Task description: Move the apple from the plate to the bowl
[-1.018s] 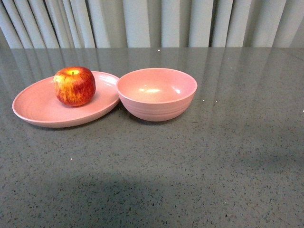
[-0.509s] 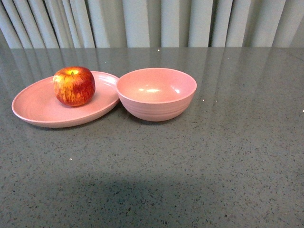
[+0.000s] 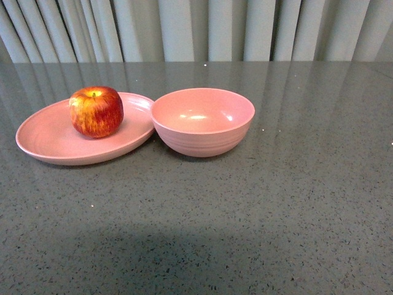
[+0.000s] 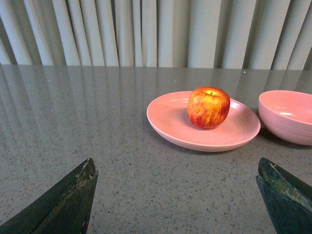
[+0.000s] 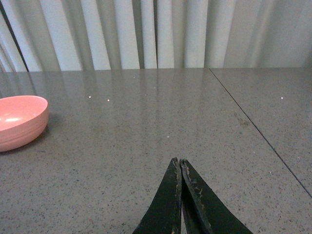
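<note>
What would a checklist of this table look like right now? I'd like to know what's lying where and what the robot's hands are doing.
Surface: grey speckled table, glossy, with one thin seam in the right wrist view.
Job's things: apple sits upright on the plate, stem dimple up. The bowl stands close beside the plate and holds nothing. Whether their rims touch cannot be told.
Clutter: nothing seen.
Grippers: left gripper has its fingers wide apart, holding nothing, with the apple and plate ahead of it. Right gripper has its fingers pressed together, holding nothing.
Cables: nothing seen.
Surroundings: pale pleated curtain behind the table.
</note>
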You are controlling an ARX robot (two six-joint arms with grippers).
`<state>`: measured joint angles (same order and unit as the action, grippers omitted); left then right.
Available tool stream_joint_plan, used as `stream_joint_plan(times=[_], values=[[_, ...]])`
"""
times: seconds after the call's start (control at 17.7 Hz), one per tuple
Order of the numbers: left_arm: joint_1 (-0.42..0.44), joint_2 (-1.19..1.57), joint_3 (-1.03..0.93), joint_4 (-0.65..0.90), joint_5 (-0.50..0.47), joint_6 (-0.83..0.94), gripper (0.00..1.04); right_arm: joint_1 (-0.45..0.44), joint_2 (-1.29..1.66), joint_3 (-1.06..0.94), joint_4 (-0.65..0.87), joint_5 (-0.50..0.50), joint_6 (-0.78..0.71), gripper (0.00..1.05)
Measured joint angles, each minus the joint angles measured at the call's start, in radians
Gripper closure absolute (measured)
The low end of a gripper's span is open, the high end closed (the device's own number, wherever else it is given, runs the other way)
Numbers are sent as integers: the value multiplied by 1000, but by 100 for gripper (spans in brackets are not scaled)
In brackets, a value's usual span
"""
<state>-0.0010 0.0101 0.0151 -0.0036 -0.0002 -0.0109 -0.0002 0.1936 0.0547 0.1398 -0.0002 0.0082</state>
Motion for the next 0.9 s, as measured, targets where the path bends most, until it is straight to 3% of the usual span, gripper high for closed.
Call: stream_joint_plan(times=[0.17, 0.79, 0.9], values=[[0, 0, 0, 0, -1, 0, 7, 0, -159, -20, -153, 0, -1, 103], [0, 0, 0, 0, 0, 0, 7, 0, -189, -42, -145, 0, -2, 103], [0, 0, 0, 0, 0, 0, 7, 0, -189, -42, -145, 0, -2, 82]])
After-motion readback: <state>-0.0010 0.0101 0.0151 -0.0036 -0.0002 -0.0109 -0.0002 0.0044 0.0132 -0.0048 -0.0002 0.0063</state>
